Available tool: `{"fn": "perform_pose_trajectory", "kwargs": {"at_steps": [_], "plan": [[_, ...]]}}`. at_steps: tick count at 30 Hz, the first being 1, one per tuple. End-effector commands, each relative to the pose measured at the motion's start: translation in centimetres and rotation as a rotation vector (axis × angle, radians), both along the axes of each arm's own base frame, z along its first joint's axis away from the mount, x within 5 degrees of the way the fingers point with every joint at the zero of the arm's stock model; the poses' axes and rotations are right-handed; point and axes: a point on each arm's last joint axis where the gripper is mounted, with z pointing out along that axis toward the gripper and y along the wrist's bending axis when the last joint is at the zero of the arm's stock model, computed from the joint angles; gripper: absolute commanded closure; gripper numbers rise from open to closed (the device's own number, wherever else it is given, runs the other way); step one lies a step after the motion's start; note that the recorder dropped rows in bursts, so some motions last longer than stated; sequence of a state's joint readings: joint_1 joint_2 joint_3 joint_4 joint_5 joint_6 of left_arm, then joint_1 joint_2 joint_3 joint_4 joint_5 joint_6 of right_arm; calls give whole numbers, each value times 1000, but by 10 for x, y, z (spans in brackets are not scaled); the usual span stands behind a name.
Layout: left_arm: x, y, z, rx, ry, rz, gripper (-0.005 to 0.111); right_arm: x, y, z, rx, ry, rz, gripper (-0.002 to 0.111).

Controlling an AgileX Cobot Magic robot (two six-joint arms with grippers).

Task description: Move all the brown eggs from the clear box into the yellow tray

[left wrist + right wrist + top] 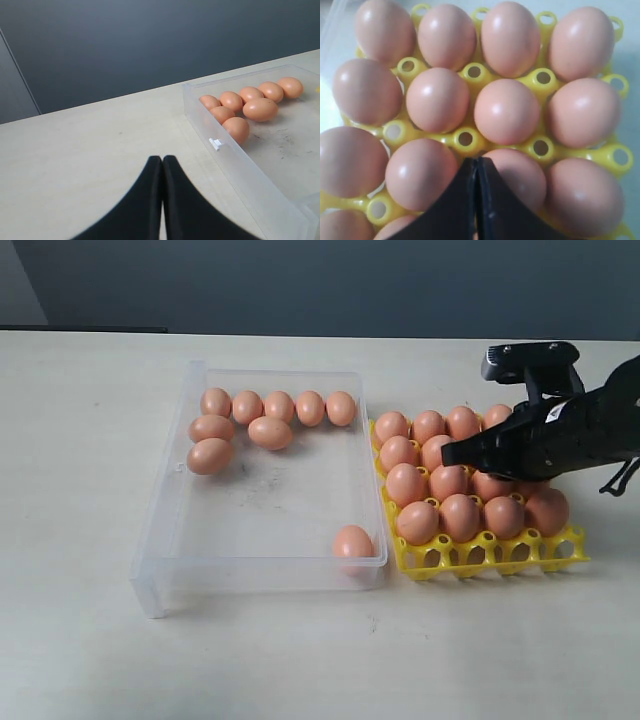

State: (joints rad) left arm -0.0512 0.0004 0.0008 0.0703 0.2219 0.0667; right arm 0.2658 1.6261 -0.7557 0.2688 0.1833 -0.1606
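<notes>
Right hand (447,454) clenched, empty, above yellow tray (500,558), so I'd say next pick is due. Nine brown eggs (270,432) sit in clear box (250,575). Left hand (162,161) clenched, parked over counter (75,150), out of the way.

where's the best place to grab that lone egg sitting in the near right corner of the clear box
Grip the lone egg around its widest middle, coming straight down from above. It sits close into the corner of the clear box, so the near and right walls likely block a side approach. Its rounded top is fully exposed, and the bare floor on its far and left sides leaves room to close in.
</notes>
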Motion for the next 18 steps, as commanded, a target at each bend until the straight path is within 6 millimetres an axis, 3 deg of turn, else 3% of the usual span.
{"fn": "perform_pose_trajectory", "kwargs": {"at_steps": [1, 8, 18], "plan": [[0, 0, 2, -4, -16, -1, 106, 0, -3, 12, 6, -57, -5, 109], [0, 0, 2, -4, -16, -1, 106, -2, -4, 25, -3, -110, 11, 109], [0, 0, 2, -4, -16, -1, 106, -1, -8, 25, 8, -104, -12, 109]]}}
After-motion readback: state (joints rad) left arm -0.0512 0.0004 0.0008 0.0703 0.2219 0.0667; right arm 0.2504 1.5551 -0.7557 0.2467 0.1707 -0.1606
